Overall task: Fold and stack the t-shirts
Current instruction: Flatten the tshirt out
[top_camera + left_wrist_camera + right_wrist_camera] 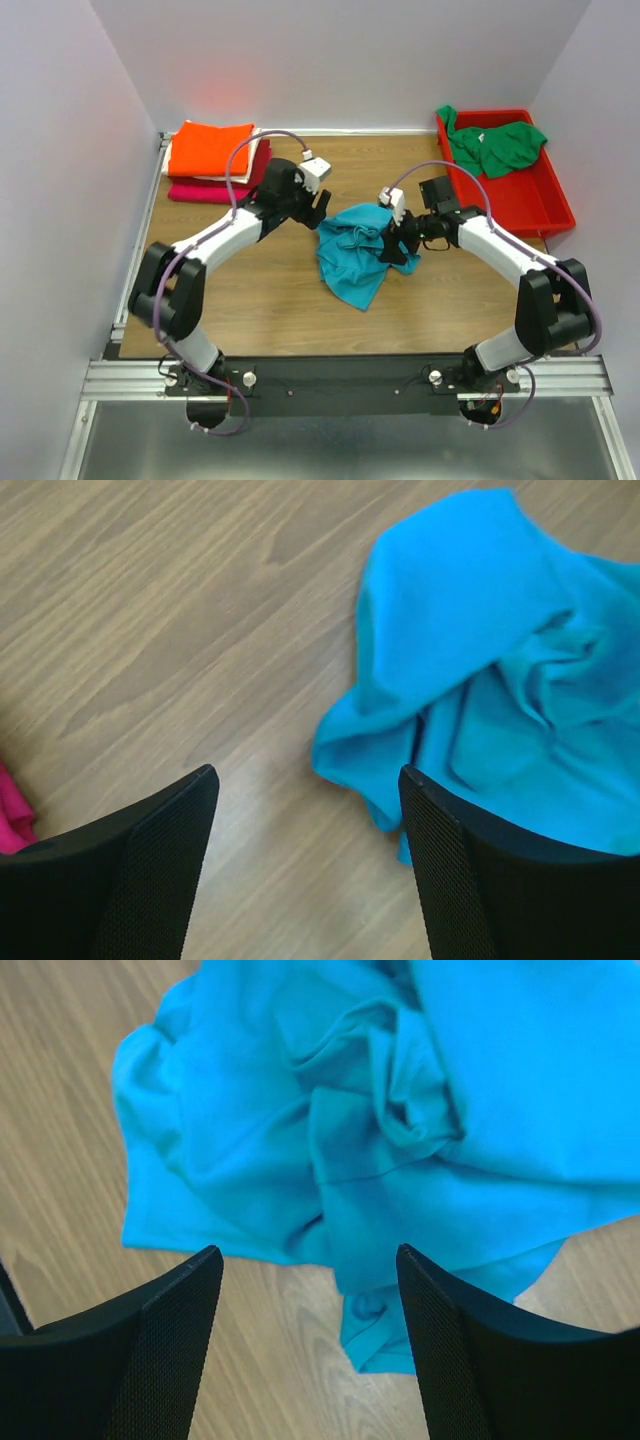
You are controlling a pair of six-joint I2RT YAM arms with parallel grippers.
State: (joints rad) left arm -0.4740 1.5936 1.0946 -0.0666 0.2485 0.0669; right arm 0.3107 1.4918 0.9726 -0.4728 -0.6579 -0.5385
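left gripper [308, 772] apart, beside teal t-shirt [350, 268] edge | right gripper [310, 1250] apart (over it)

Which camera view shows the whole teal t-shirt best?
The top external view: there the teal t-shirt lies crumpled, nearly its whole outline visible. The left wrist view catches only one side; the right wrist view shows its folds close up, cut off by the frame.

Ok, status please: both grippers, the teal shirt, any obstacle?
Left gripper open, empty. Right gripper open, empty, over shirt. Teal t-shirt crumpled, not folded. Nothing in the way.
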